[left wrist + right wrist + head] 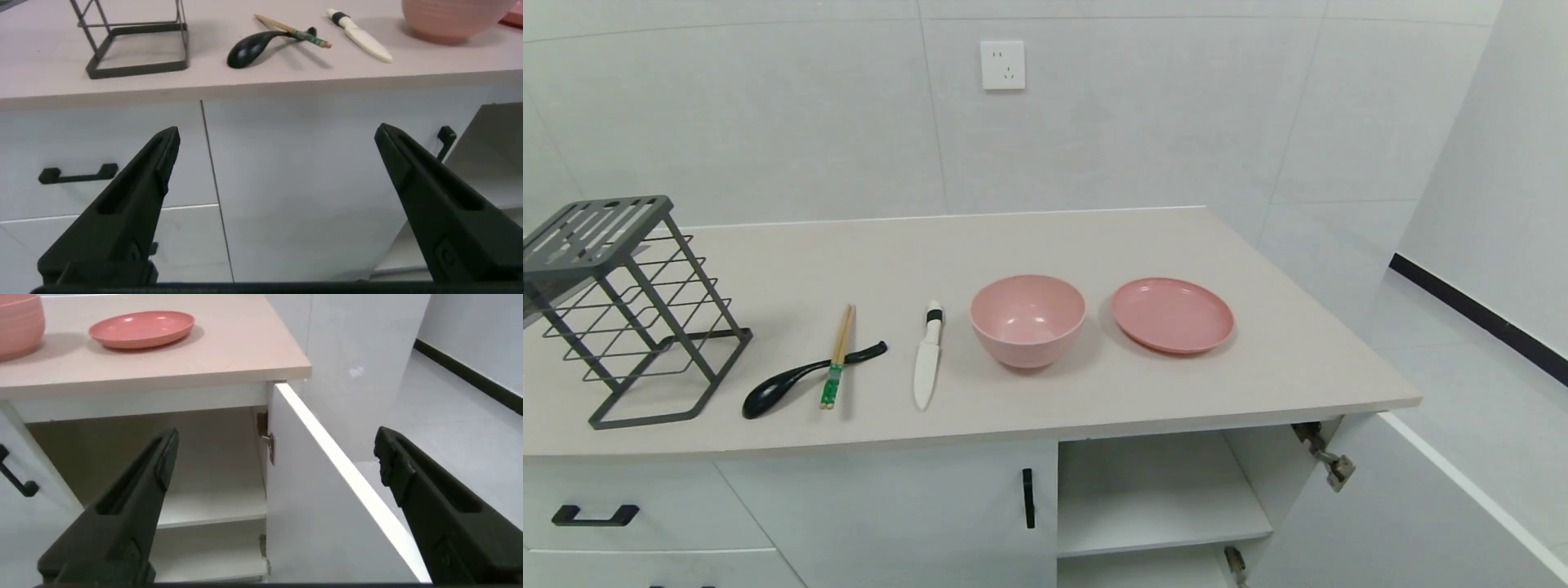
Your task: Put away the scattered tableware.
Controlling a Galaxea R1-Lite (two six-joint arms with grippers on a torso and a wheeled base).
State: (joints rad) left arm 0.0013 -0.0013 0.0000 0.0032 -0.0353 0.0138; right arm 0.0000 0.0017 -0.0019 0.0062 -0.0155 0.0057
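One bowl [1027, 318], one plate [1172, 314], one knife [926, 359], one spoon [768, 395] and two chopsticks [837, 355] are laid along the countertop [1094, 245]. Drawers [98, 139] are faced by the wide-spread left gripper [278, 135], the open cupboard [212, 482] by the wide-spread right gripper [278, 437].

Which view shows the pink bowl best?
Head view: the pink bowl sits whole and upright, rim and inside visible, between the knife and the plate. The left wrist view catches its lower body, cropped at the frame edge; the right wrist view, a slice of its side.
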